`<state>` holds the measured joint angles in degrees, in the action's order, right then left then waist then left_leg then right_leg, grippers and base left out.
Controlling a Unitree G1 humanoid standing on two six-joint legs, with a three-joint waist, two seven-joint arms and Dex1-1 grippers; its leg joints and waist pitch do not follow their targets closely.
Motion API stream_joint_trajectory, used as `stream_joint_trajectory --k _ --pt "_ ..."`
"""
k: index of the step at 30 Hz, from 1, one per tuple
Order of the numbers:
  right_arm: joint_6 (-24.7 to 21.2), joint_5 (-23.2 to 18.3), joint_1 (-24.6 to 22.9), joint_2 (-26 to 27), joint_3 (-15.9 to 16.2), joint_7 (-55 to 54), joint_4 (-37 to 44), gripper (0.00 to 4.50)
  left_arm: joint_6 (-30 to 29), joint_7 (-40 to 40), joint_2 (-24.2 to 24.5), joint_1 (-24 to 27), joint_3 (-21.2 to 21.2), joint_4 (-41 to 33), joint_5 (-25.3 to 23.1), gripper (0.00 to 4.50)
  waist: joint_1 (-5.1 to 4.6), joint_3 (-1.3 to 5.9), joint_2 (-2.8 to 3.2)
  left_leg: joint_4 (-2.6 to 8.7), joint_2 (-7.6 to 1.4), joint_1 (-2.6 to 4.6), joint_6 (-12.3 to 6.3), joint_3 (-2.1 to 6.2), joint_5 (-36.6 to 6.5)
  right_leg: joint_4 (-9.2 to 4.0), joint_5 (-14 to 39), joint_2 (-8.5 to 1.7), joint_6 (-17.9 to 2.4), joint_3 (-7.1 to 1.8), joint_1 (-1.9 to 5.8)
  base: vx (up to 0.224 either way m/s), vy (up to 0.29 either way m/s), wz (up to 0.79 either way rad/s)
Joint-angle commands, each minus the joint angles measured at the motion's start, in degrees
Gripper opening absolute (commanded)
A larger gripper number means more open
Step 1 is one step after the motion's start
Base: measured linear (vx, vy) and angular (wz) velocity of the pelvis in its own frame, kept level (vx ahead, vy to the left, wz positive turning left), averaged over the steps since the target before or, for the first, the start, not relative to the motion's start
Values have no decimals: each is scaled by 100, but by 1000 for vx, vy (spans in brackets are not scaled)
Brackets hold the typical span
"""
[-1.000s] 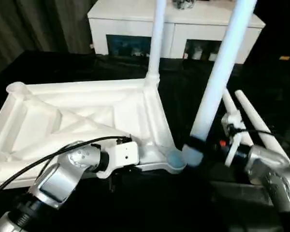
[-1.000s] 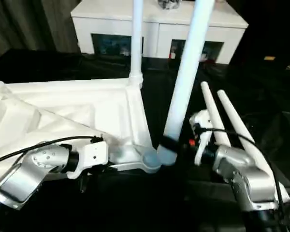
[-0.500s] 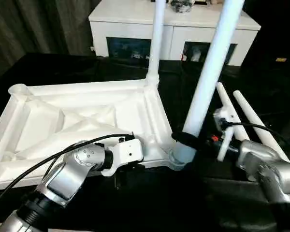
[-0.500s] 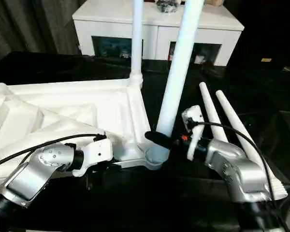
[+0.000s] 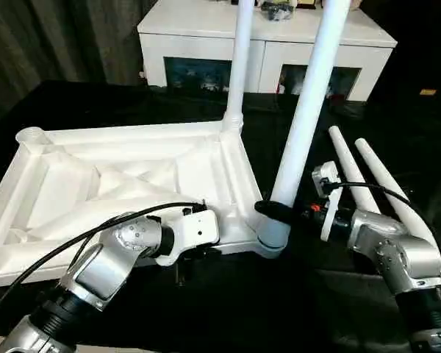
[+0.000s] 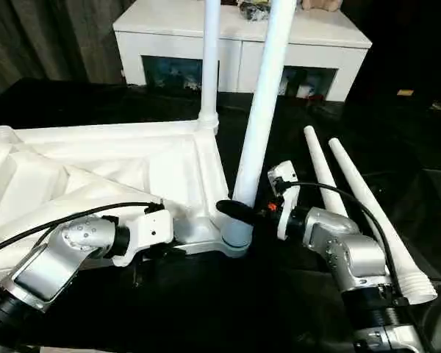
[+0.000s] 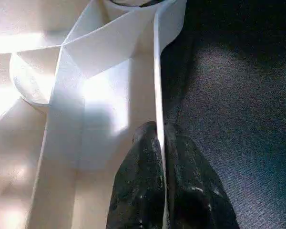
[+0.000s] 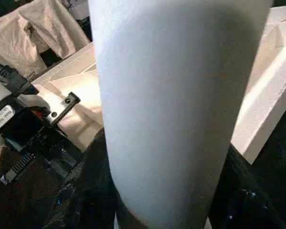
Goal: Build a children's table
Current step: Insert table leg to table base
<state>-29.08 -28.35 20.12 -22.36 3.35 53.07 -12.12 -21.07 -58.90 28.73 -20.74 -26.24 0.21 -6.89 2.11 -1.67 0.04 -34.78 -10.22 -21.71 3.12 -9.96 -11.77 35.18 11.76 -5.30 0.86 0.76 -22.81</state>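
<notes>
The children's table top [image 5: 125, 176] lies upside down, ribbed underside up, on a black surface. One white leg [image 5: 239, 66] stands upright in its far right corner socket. A second leg [image 5: 309, 110] rises from the near right corner socket [image 5: 270, 241], leaning slightly to the right. My right gripper [image 5: 275, 211] is shut around this leg just above the socket, and the leg [image 8: 176, 109] looms close in the right wrist view. My left gripper [image 7: 158, 131] is shut on the top's thin near rim [image 7: 157, 71]. Two loose legs [image 5: 349, 173] [image 5: 393, 198] lie side by side to the right.
A white low cabinet [image 5: 264, 40] with dark glass openings stands behind the work. Dark curtains [image 5: 59, 37] hang at the back left. A black cable [image 5: 73, 243] runs along my left forearm. The black surface [image 5: 235, 309] extends toward me.
My right gripper has carried the held leg's lower end left, from beside the near right socket into it, and the leg now stands more upright. The camera has shifted slightly.
</notes>
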Motion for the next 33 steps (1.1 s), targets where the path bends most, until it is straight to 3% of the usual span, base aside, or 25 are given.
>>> stream_joint_trajectory --k 1,5,8,12,16,22,27,33 --pt "113 125 -66 43 -96 -74 -141 187 25 218 15 -73 6 100 -135 0 1 293 -27 423 -210 98 -328 17 -540 -306 -127 -170 -1517 -89 249 0 0 0" --pt "352 82 -321 210 -223 -243 -82 187 52 262 3 -73 34 116 -141 0 2 285 -11 442 -219 103 -265 24 -706 -324 92 -179 -1471 -90 244 0 0 0" --pt "940 258 -621 428 -320 -619 5 187 60 286 -10 -78 51 130 -137 0 -8 274 14 455 -216 99 -210 23 -805 -343 178 -177 -1411 -97 224 0 0 0" --pt "1479 508 -866 595 -351 -920 86 186 95 312 -38 -115 52 190 -144 0 -42 244 35 524 -224 124 27 51 -1402 -410 883 -169 -1241 -99 196 0 0 0" --pt "2155 892 -1111 718 -360 -1246 97 186 141 332 -61 -166 36 256 -154 0 -58 246 71 545 -217 123 108 65 -1561 -428 920 -165 -1151 -107 189 0 0 0" --pt "2886 1254 -1390 789 -308 -1485 126 186 198 375 -89 -211 20 331 -166 0 -65 260 49 530 -214 107 1 55 -1339 -402 477 -155 -1212 -107 211 0 0 0" --pt "3362 1417 -1523 857 -359 -1651 70 186 217 430 -120 -225 25 360 -161 0 -65 253 39 534 -219 106 -73 53 -1335 -407 478 -159 -1229 -109 214 0 0 0" --pt "3704 1581 -1632 804 -118 -1514 -8 186 227 463 -136 -238 34 393 -154 0 -64 239 22 545 -224 99 -110 54 -1439 -429 675 -162 -1188 -115 208 0 0 0"
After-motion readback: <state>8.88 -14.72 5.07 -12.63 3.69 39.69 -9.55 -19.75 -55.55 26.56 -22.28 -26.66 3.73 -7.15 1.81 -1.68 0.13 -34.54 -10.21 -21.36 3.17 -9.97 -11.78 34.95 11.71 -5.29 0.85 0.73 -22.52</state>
